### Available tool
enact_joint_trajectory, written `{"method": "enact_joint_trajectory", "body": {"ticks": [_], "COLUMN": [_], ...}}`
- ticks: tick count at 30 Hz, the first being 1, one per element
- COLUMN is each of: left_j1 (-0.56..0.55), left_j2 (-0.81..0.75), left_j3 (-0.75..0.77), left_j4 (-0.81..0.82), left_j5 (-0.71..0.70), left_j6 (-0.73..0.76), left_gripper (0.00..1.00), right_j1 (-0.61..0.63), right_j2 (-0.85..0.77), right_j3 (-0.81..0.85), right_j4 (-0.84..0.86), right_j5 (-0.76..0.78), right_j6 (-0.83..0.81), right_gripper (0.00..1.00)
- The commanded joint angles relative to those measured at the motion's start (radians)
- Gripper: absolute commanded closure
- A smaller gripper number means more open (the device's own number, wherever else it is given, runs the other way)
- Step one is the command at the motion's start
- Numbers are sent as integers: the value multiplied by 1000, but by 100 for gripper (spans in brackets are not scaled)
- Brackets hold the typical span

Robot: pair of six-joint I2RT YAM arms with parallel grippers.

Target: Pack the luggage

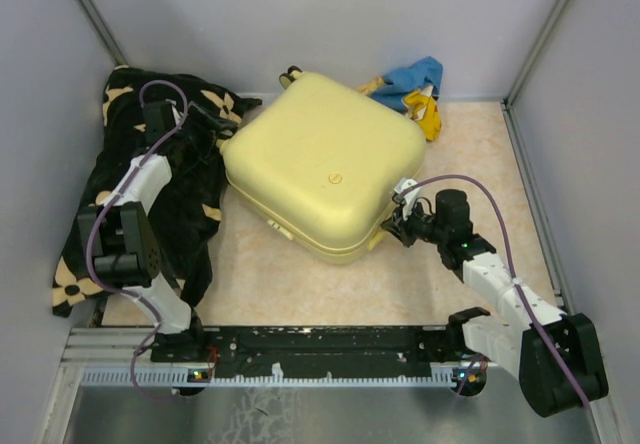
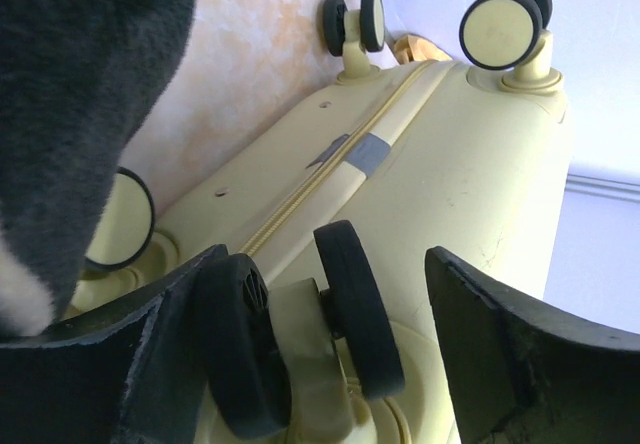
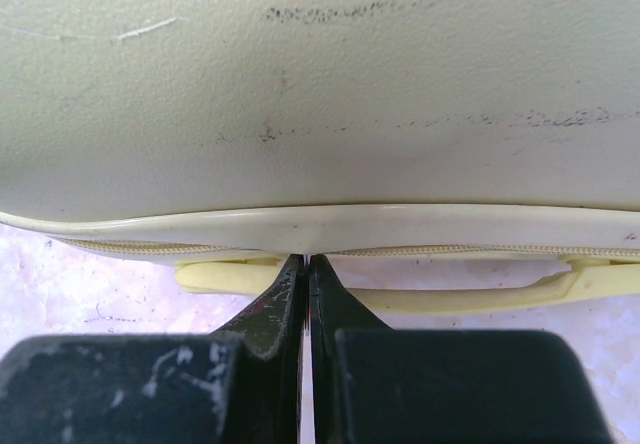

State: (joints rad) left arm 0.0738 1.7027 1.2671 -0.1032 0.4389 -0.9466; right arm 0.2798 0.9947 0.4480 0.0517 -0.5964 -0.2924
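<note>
pale grey walls (image 1: 300,14) close in the surface (image 1: 480,144) on its left, far and right sides. slim metal struts (image 1: 545,34) rise at its two far corners. the surface is a light beige, marbled sheet. along its near edge lies a black-topped aluminium rail (image 1: 330,342), with a dull grey metal plate (image 1: 330,414) just beyond it. the light is soft and even, and shadows are faint.

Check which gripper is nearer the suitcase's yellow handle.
Right. The right gripper, shut, has its tips right at the handle on the suitcase's near-right side. The left gripper is at the opposite, wheeled end, open around a wheel.
</note>
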Motion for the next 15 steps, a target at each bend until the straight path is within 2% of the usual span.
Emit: {"method": "enact_joint_trajectory", "body": {"ticks": [1,6,10,11,15], "left_j1": [-22,-22,-20,-19,-2], "left_j2": [16,2,-30,-33,-35], "left_j3": [52,41,3,4,20], "left_j4": [99,90,61,28,-97], "left_j5": [68,77,68,47,-8], "left_j6": [-56,-39,24,53,171], "left_gripper": [19,33,56,64,84], "right_j1": [23,30,30,30,28], "right_j2": [1,1,-4,-7,-35], "right_j3": [64,64,62,59,47], "right_j4": [37,48,62,64,50], "right_j5": [2,21,55,64,111], "right_j6": [-10,-9,-5,-6,-19], "right_gripper": [100,100,100,100,100]}}
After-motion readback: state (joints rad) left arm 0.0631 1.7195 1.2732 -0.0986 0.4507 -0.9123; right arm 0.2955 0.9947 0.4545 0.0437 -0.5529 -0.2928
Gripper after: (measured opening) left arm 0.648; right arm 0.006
